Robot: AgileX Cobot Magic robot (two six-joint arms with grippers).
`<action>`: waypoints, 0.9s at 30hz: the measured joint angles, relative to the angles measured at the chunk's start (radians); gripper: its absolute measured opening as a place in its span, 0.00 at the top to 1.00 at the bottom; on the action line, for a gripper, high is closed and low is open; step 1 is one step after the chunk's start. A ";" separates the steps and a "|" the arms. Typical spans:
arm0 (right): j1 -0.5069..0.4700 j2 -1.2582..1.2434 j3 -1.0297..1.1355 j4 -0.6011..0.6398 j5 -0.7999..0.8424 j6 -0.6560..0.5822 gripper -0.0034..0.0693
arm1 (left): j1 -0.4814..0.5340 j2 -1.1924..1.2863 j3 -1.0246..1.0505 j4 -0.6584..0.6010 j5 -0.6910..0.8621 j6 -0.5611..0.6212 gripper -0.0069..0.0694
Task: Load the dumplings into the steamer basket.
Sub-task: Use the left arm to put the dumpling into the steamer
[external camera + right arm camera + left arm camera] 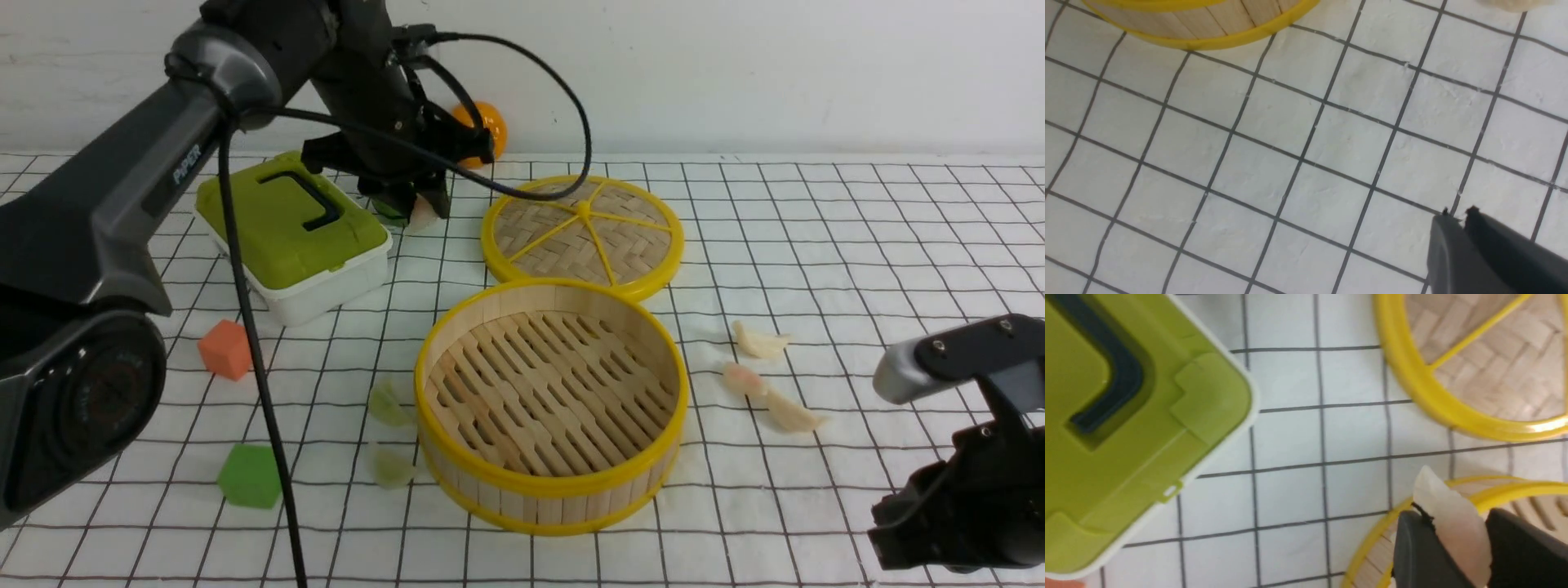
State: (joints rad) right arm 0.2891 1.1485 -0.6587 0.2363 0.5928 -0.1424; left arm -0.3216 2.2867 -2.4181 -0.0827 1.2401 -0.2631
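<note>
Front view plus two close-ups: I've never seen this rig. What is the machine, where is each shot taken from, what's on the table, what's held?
It is a robot with two arms. The wide picture looks forward from between them; the close-ups come from cameras on each wrist. On the gridded cloth: an empty steamer basket, its lid, a green box, two cubes, five loose dumplings. The left end effector pinches a sixth dumpling; the right end effector is shut, empty.

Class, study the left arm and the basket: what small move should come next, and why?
Probably carry the left gripper over the steamer basket: its fingers pinch a pale dumpling aloft, seemingly behind the basket, which is empty.
</note>
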 joint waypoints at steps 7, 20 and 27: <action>0.000 0.000 0.000 0.000 0.005 0.000 0.87 | -0.053 -0.135 0.048 -0.031 0.000 -0.004 0.66; 0.000 0.000 0.000 0.000 0.008 0.000 0.85 | -0.199 -0.091 0.320 -0.033 -0.043 -0.069 0.66; 0.000 0.000 0.000 0.001 0.007 0.000 0.85 | -0.196 -0.023 0.324 0.027 -0.107 -0.140 0.66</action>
State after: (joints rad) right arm 0.2891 1.1485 -0.6587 0.2372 0.5999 -0.1424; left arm -0.5181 2.2635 -2.0942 -0.0555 1.1326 -0.4033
